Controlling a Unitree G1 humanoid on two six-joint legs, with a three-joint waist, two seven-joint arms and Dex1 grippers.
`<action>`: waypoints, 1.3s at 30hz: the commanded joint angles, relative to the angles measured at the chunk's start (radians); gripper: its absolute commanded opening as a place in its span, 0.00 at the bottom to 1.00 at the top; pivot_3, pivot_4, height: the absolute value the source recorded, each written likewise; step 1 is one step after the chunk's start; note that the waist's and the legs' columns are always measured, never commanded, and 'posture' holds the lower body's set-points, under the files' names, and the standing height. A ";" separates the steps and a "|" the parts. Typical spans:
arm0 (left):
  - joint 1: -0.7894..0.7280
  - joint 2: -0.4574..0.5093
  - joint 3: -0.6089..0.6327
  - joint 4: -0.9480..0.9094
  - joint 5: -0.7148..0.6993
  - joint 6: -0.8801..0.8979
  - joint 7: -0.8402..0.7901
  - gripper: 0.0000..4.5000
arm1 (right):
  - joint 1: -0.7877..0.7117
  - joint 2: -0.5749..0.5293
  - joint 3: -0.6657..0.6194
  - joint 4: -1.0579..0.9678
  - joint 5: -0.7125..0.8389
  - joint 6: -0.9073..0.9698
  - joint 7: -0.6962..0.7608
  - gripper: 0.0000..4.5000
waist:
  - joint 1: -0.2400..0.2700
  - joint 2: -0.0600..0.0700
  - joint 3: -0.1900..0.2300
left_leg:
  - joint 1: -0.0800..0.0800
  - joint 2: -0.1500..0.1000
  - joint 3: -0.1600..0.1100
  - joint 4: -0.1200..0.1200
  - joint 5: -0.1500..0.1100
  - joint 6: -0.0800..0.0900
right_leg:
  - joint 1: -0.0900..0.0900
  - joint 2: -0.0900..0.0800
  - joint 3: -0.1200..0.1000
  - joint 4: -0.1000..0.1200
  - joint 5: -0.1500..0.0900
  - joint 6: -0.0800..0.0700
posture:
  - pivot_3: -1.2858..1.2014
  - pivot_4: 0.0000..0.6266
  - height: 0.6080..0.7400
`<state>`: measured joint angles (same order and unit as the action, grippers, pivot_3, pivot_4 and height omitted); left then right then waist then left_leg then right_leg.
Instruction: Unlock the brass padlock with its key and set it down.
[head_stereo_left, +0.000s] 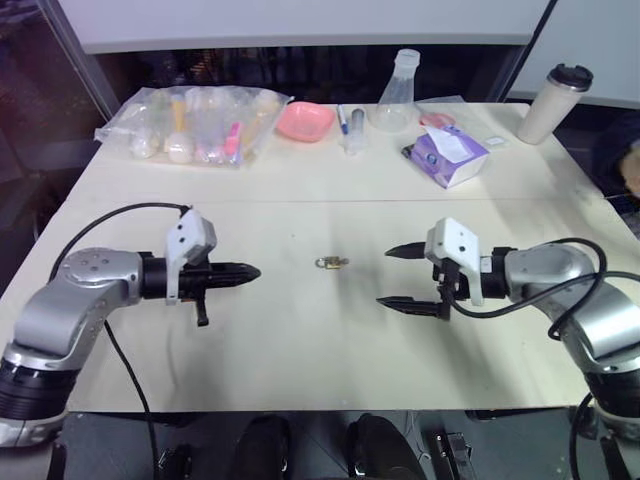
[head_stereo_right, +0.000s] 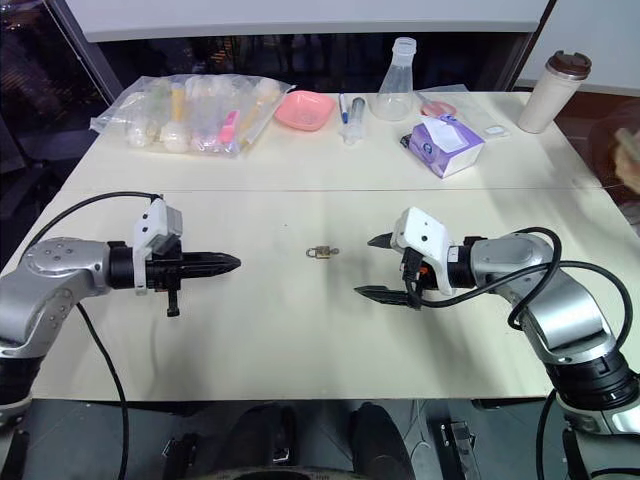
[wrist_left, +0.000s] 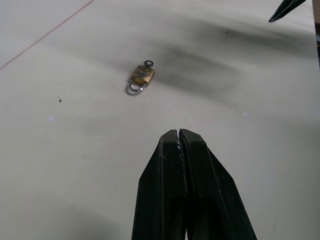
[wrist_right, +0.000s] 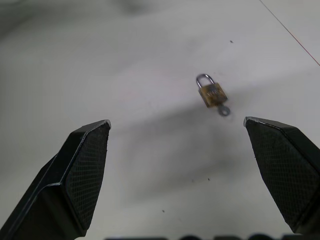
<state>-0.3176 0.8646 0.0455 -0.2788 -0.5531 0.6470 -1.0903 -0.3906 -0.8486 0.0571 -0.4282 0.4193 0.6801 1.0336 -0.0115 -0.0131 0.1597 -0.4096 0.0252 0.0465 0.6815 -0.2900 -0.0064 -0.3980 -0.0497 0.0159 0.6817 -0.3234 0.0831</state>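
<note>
— Big pale table (head_stereo_left: 300, 330), and where is your lock?

— Your brass padlock (head_stereo_left: 331, 263) lies flat in the middle, between both arms, touching neither. Its key (wrist_right: 223, 110) sticks out of the bottom.

— And your hands?

— Your left gripper (head_stereo_left: 250, 271) is pinched tight on nothing. Your right gripper (head_stereo_left: 397, 277) is spread wide, empty.

— So what now?

— You haven't picked it up yet, I think. Reach in, pinch the lock gently, then turn the key.

At the far edge of the table (head_stereo_left: 300, 330), a plastic bag (head_stereo_left: 195, 125) of small items, a pink dish (head_stereo_left: 305, 121) and a flask (head_stereo_left: 397, 95) are seen. A purple box (head_stereo_left: 449, 156) is placed near a cup with a dark lid (head_stereo_left: 556, 103).
</note>
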 joint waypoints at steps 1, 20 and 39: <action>-0.015 0.010 0.020 -0.027 -0.017 0.002 -0.005 0.00 | -0.014 -0.008 -0.029 -0.035 0.019 -0.001 -0.012 0.99 | 0.000 0.000 0.000 | 0.000 0.000 0.000 0.000 0.000 0.000 | 0.000 0.000 0.000 0.000 0.000 0.000 | 0.52 0.24 0.81; -0.054 -0.040 0.002 0.020 0.001 -0.025 0.014 0.00 | -0.041 0.045 -0.036 -0.018 0.028 0.006 -0.100 0.99 | -0.001 0.000 0.000 | 0.000 0.000 0.000 0.000 0.000 0.000 | 0.000 0.000 0.000 0.000 0.000 0.000 | 0.52 0.24 0.81; -0.106 -0.131 -0.080 0.120 0.092 -0.141 0.040 0.16 | -0.091 0.082 0.035 0.083 -0.036 -0.072 -0.095 1.00 | 0.002 0.000 0.000 | 0.000 0.000 0.000 0.000 0.000 0.000 | 0.000 0.000 0.000 0.000 0.000 0.000 | 0.52 0.24 0.81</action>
<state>-0.3967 0.7421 -0.0093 -0.1759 -0.4873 0.5591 -1.0303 -0.4739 -0.7648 0.1090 -0.3208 0.3842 0.6247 0.9407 -0.0095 -0.0133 0.1598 -0.4096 0.0248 0.0467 0.6819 -0.2899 -0.0064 -0.3979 -0.0492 0.0156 0.6818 -0.3233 0.0832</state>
